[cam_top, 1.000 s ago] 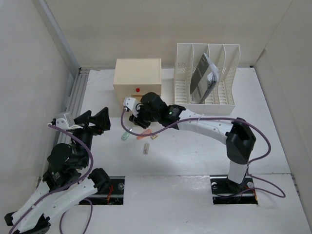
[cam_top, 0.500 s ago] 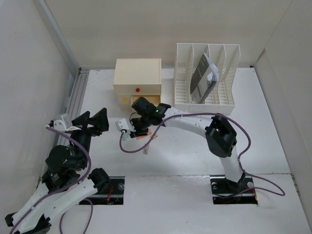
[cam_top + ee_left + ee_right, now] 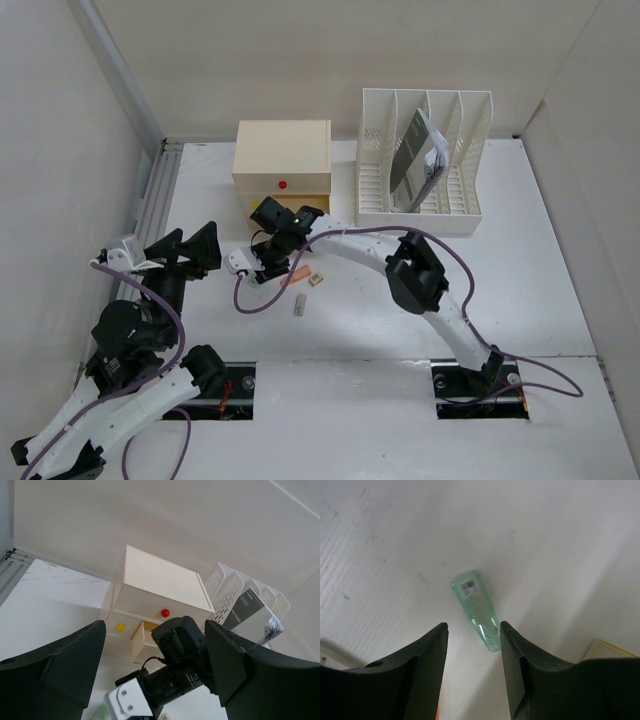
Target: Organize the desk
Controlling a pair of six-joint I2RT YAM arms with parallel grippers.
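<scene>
On the white desk (image 3: 400,300) lies a pale green see-through tube (image 3: 476,610) with a barcode label. My right gripper (image 3: 473,626) reaches over it at a slant, open, with the dark jaws on either side of the tube's near end and not touching it. In the top view the right gripper (image 3: 268,262) is in front of the cream drawer box (image 3: 282,155) and hides the tube. My left gripper (image 3: 190,245) is raised at the left, open and empty. In the left wrist view, the left gripper (image 3: 155,625) faces the box and the right wrist.
The drawer box has a red knob (image 3: 283,184) and a yellow knob (image 3: 120,627); a lower drawer (image 3: 145,637) stands pulled out. An orange piece (image 3: 297,272) and two small beige pieces (image 3: 299,304) lie near the right gripper. A white file rack (image 3: 425,160) holds a dark booklet (image 3: 412,160).
My right arm has swung left and toward the near edge, from in front of the drawer to above the green tube, and its jaws have widened. The left arm has not moved.
</scene>
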